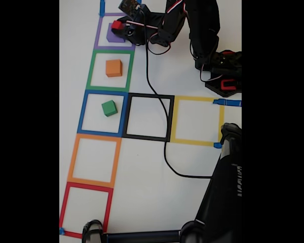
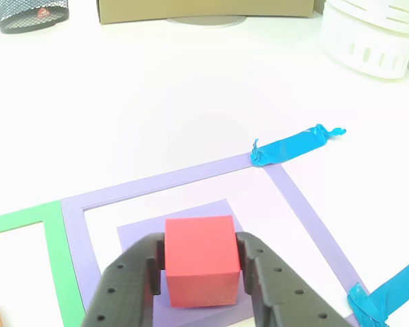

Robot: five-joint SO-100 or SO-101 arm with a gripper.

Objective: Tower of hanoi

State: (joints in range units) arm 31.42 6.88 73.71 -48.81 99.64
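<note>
In the fixed view I see my fingers point(image 1: 119, 28) closed around the red cube point(image 1: 116, 24), right over the purple cube point(image 1: 114, 35) in the purple tape square point(image 1: 98, 35). The orange cube point(image 1: 113, 68) and green cube point(image 1: 109, 108) sit farther off on the white table point(image 1: 152, 172).

In the other view, both fingers point(image 2: 133, 279) press the red cube's point(image 2: 200, 259) sides; the purple cube point(image 2: 133, 235) lies directly beneath.
</note>
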